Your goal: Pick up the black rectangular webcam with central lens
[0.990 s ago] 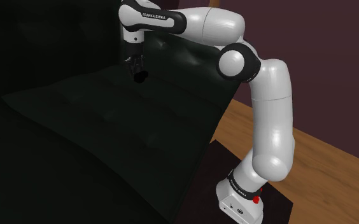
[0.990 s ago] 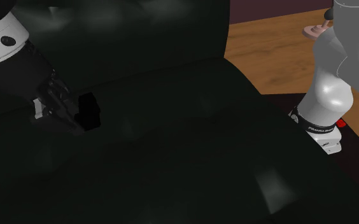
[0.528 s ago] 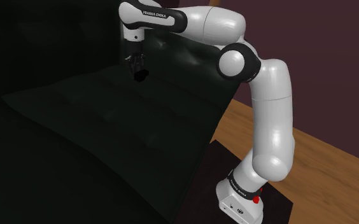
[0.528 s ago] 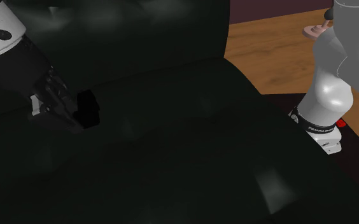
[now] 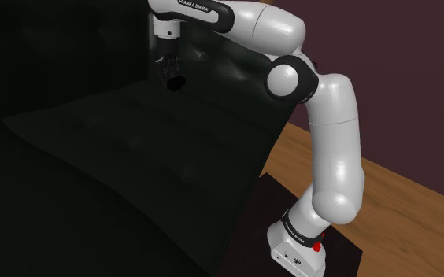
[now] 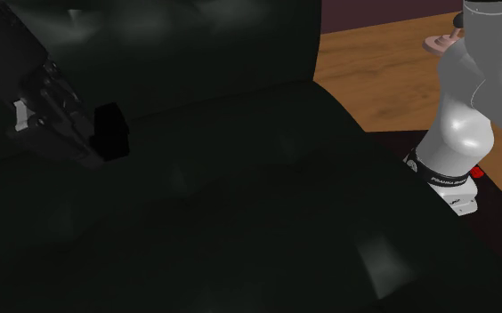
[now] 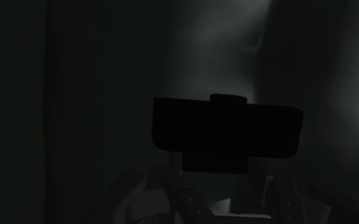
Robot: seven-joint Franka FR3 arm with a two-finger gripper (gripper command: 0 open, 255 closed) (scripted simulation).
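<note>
Fingers (image 7: 179, 191) of the mostly black two-finger gripper (image 7: 226, 175) pinch the narrower lower block of the black rectangular webcam (image 7: 226, 130), one finger on each side of it. A dark, nearly black cushioned sofa (image 5: 134, 157) takes up most of the shoulder view, its broad seat sloping toward the lower left and its tufted back rising behind. Beyond it lie a brown wooden floor (image 5: 401, 197) and a maroon wall (image 5: 386, 47). From its dark box stand (image 5: 346, 256) the white Franka arm (image 5: 334, 134) rises and reaches up and to the left over the sofa, wrist turned down, so that the gripper (image 5: 173, 81) hangs fingers-down in front of the sofa's back, near where the back meets the seat. The webcam (image 5: 174, 83) sits at the fingertips there as a small black lump. In the second exterior view it (image 6: 111, 132) shows as a compact black block at the end of the gripper (image 6: 98, 144), over the sofa (image 6: 267, 204). Seen from the wrist, its long axis runs crosswise to the fingers, overhanging both, with a small tab on the far edge at the middle. It reads as a flat black silhouette, so the lens and the way it faces cannot be made out.
</note>
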